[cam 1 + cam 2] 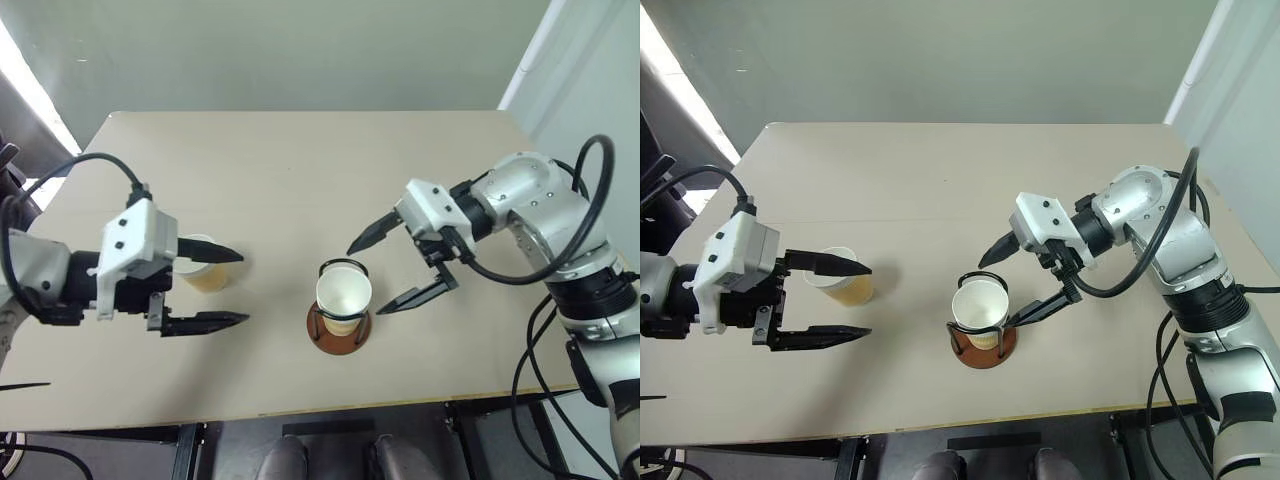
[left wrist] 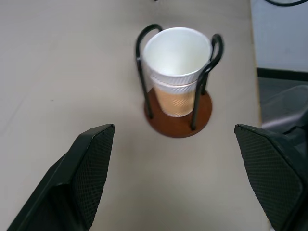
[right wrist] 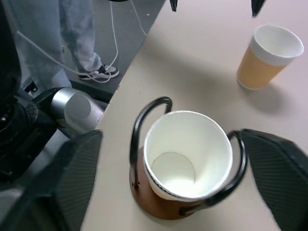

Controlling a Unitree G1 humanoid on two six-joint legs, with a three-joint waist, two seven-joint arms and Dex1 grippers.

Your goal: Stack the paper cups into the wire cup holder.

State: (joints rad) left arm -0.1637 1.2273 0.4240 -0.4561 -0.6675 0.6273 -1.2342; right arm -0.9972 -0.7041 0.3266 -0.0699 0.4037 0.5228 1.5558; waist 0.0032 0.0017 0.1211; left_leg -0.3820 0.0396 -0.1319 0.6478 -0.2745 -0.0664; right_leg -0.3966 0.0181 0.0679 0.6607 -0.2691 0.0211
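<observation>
Matte beige surface carrying a wire holder: round reddish-brown disc base with thin black wire loops rising upright. Nested in it, two tapered paper cups, smooth white inside and at the rim, ribbed pale orange lower outside. A third cup stands apart, below the left hand, which is spread wide, level, gripping nothing. Right hand, angled downward beside the holder, fingers wide apart clear of the cup rim, empty. Finger pads show a fine cross-hatched texture.
</observation>
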